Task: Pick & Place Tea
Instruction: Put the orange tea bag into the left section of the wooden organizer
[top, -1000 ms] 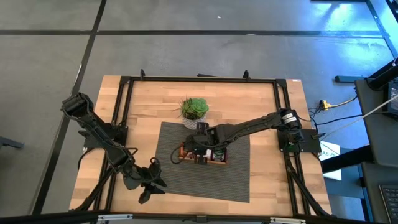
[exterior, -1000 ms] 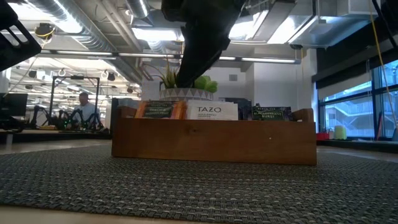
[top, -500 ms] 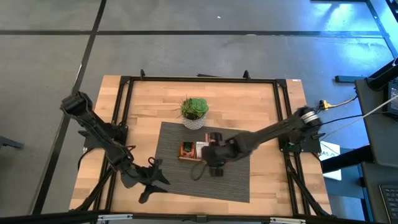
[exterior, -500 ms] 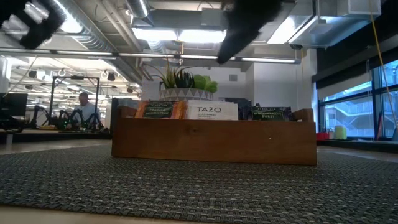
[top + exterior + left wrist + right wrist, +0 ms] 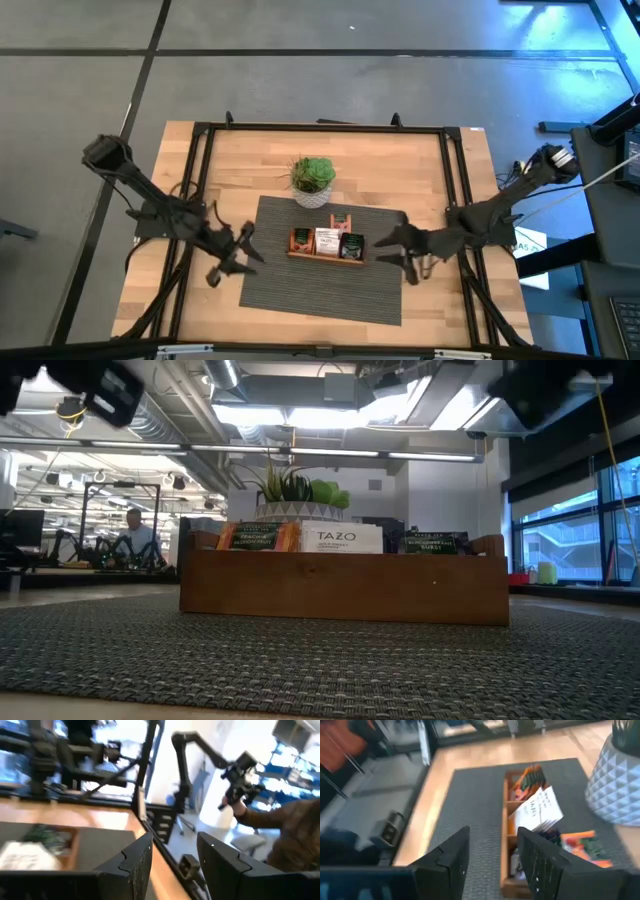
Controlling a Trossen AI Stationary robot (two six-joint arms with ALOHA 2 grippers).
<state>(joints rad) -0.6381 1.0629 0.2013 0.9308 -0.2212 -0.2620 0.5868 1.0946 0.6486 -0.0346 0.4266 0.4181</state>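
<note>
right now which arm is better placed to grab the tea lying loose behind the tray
Right, probably. The loose tea sachet lies on the mat by the wooden tray, toward its right end; the right gripper sits closer than the left gripper.

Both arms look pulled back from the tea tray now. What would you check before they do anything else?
1. Left gripper off the mat, at its left edge: ok, open and empty.
2. Right gripper clear of the tray, over the mat to the tray's right: ok, open and empty.
3. Tea in all three compartments: ok.
4. Loose sachet behind the tray: not ok.
5. Plant pot upright: ok.
6. Tray flat on the mat: ok.
</note>
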